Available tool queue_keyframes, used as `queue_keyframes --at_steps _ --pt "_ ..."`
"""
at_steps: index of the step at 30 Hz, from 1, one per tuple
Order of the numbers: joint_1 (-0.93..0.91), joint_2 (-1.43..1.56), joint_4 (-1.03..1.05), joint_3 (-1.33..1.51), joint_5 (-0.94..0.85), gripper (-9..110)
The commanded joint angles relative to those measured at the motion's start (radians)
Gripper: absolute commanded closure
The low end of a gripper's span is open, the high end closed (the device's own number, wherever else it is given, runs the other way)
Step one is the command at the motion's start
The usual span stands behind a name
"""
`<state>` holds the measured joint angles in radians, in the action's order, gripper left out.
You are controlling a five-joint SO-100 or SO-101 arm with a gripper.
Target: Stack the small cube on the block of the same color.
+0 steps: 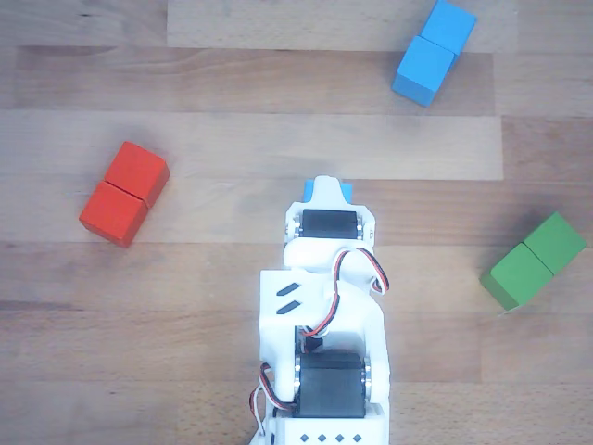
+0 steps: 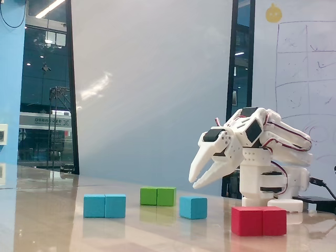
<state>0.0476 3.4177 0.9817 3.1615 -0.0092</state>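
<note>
- Claw (image 2: 195,183) raised above the bench (image 2: 47,210), tips slanted down and leftward in the fixed view, jaws spread with a clear gap between them, gripping nothing.
- Hangs over the small cube (image 2: 193,207), apart from it, with air visible between tips and cube top.
- Seen from above in the other view, mostly hides the small cube (image 1: 344,190); only blue slivers peek out beside the white tip.
- Small cube sits flat on the bench near the middle of the spread of blocks, alone, touching no other block.
- Block (image 1: 434,51), light blue with a groove across its middle, lies well apart from the small cube, toward the upper right in the other view, turned at a slant.
- Same block (image 2: 105,206) appears at far left in the fixed view, resting on its long side.
- Red block (image 1: 124,193) lies to the left in the other view, also grooved and slanted; nearest the camera at right in the fixed view (image 2: 259,221).
- Green block (image 1: 535,261) lies to the right in the other view; farther back in the fixed view (image 2: 158,196), between the two blue pieces.
- White arm body (image 2: 268,157) with black motors and red wiring stands at the right of the fixed view.
</note>
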Motion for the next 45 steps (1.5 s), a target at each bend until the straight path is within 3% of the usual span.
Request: queue_keyframes --at_steps 1,34,39,45 --pt "-0.006 0.032 0.005 -0.02 0.0 99" --pt "-0.006 0.017 0.008 -0.032 -0.003 98" --pt "-0.006 -0.232 0.023 -0.144 -0.003 98" --pt "-0.028 -0.649 0.023 -0.469 -0.005 98"
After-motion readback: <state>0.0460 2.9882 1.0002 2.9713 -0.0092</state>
